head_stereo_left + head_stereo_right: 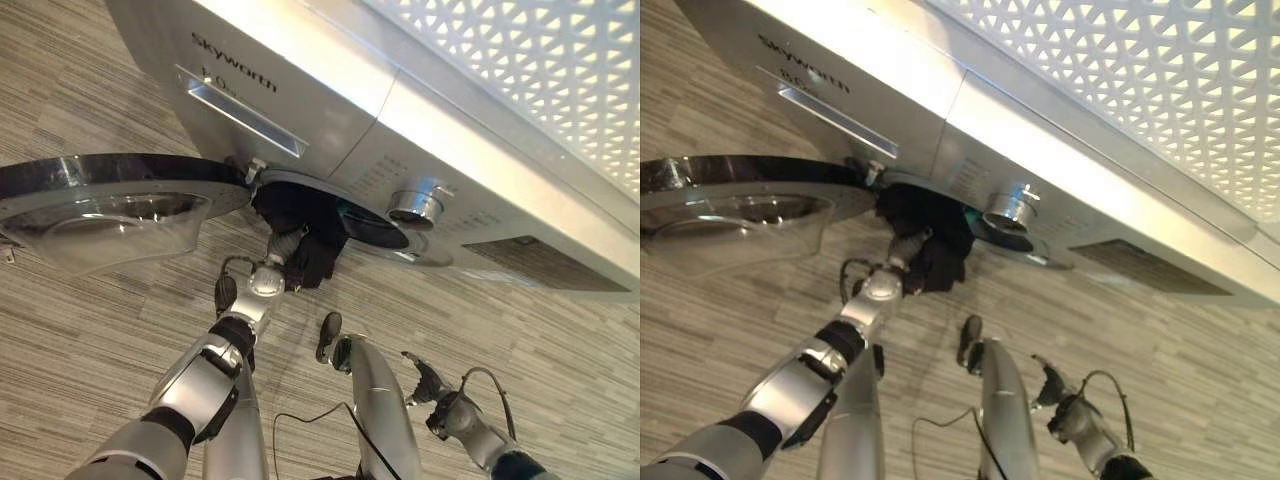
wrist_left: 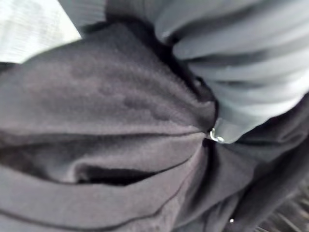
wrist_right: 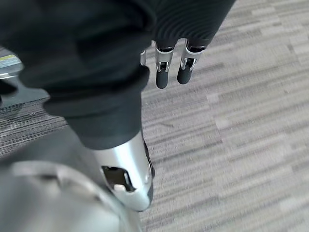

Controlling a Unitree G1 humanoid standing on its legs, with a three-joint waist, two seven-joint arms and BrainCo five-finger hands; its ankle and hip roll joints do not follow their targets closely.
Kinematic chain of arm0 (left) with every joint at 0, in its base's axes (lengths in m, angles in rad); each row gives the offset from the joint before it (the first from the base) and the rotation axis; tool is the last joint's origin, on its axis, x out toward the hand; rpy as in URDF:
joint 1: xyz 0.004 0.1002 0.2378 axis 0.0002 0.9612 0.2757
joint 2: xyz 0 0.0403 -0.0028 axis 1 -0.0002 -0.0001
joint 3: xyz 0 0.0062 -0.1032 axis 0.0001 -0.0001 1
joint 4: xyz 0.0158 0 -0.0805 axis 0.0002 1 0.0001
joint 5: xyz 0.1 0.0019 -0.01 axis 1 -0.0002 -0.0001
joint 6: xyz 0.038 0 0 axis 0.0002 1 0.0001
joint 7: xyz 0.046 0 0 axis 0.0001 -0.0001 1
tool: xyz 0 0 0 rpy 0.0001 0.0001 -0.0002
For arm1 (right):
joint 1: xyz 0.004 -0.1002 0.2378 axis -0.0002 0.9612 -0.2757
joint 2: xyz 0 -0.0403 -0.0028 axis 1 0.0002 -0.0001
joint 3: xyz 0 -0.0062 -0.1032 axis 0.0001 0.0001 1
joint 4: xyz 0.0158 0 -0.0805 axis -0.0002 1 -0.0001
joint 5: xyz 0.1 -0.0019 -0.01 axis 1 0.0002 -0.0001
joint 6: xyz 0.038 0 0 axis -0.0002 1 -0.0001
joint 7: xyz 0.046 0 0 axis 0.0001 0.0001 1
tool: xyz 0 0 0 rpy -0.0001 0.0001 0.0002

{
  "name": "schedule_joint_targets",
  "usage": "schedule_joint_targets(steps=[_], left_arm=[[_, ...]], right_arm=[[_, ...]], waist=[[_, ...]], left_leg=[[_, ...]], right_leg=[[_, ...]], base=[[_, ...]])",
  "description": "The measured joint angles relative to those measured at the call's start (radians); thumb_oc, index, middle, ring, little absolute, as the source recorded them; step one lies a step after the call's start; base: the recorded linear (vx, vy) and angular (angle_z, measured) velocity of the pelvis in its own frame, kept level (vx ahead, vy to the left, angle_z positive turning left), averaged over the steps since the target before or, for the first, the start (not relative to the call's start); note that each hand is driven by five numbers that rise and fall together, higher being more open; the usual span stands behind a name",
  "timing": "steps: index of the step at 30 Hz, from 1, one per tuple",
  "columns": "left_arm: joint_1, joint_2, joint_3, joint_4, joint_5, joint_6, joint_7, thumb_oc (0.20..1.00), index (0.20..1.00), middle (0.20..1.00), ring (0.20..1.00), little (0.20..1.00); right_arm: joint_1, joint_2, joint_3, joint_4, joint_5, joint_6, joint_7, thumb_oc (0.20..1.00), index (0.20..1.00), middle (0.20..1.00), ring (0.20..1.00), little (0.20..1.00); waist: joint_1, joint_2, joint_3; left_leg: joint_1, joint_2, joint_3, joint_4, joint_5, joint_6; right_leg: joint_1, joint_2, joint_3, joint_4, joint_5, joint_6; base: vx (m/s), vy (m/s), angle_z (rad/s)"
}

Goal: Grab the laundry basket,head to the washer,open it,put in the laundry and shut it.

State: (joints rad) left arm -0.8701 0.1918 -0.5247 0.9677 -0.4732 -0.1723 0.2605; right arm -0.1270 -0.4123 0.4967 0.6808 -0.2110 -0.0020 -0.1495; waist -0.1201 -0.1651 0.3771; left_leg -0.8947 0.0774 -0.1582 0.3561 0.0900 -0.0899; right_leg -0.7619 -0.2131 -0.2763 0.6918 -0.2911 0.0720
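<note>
Left hand [image 1: 287,246] is at the mouth of the silver front-loading washing machine [image 1: 300,90], its fingers buried in a bundle of black fabric laundry [image 1: 305,235] and closed on the cloth. The left wrist view shows dark folds of that cloth lying against the ribbed grey rubber of the hand itself. The laundry sits partly inside the drum opening, with a fold hanging out over the lower rim beside the left hand. The round, glass-bowled washer door [image 1: 105,205] stands swung fully open to the robot's left of the opening. A chrome control dial [image 1: 417,203] is on the panel, to the right of the opening. Right hand [image 1: 424,381] hangs low over the grey striped carpet floor [image 1: 90,330], well apart from the machine, fingers relaxed and holding nothing.
</note>
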Motion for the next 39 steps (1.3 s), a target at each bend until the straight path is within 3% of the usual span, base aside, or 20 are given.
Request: schedule_joint_targets(steps=[7, 11, 18, 31, 39], left_arm=[[-0.111, 0.045, 0.032, 0.035, -0.037, 0.008, 0.014, 0.2, 0.2, 0.2, 0.2, 0.2], [-0.179, 0.089, 0.041, 0.033, -0.094, 0.012, 0.007, 0.2, 0.2, 0.2, 0.2, 0.2], [-0.277, 0.055, 0.071, 0.023, -0.236, 0.006, 0.018, 0.2, 0.2, 0.2, 0.2, 0.2], [-0.569, 0.083, 0.149, 0.023, -0.505, -0.004, 0.062, 0.2, 0.2, 0.2, 0.2, 0.2], [-0.651, 0.066, 0.193, -0.068, -0.63, -0.139, 0.153, 0.2, 0.2, 0.2, 0.2, 0.2]], right_arm=[[-0.001, -0.017, -0.01, -0.119, -0.001, 0.005, 0.001, 1.0, 1.0, 1.0, 1.0, 1.0], [0.009, -0.021, -0.043, -0.171, 0.0, -0.002, 0.002, 1.0, 1.0, 1.0, 1.0, 1.0], [0.001, -0.02, -0.103, -0.236, 0.0, -0.003, -0.001, 1.0, 1.0, 1.0, 1.0, 1.0], [0.015, -0.025, -0.163, -0.368, 0.001, -0.023, -0.002, 1.0, 1.0, 1.0, 1.0, 1.0], [0.011, -0.036, -0.204, -0.411, 0.001, -0.023, -0.004, 1.0, 1.0, 1.0, 1.0, 1.0]], waist=[[-0.028, -0.036, -0.028], [-0.052, -0.038, -0.031], [-0.064, -0.035, -0.035], [-0.116, -0.031, -0.037], [-0.123, -0.028, -0.035]], left_leg=[[-0.105, 0.002, 0.001, 0.031, 0.002, -0.001], [-0.158, 0.001, 0.003, 0.044, 0.004, -0.002], [-0.248, 0.001, 0.004, 0.043, 0.02, -0.013], [-0.347, 0.011, 0.046, 0.037, 0.025, -0.019], [-0.366, 0.015, 0.051, 0.019, 0.035, -0.033]], right_leg=[[-0.124, -0.001, 0.022, 0.06, -0.007, -0.005], [-0.18, -0.002, 0.029, 0.078, -0.009, -0.006], [-0.281, -0.004, 0.038, 0.098, -0.007, -0.008], [-0.426, 0.002, 0.09, 0.109, 0.001, -0.006], [-0.446, 0.006, 0.095, 0.092, 0.004, -0.006]], base=[[-0.01, -0.008, -0.01], [0.0, 0.0, 0.0], [0.0, 0.0, 0.0], [0.01, -0.013, -0.05], [0.02, -0.015, -0.01]])
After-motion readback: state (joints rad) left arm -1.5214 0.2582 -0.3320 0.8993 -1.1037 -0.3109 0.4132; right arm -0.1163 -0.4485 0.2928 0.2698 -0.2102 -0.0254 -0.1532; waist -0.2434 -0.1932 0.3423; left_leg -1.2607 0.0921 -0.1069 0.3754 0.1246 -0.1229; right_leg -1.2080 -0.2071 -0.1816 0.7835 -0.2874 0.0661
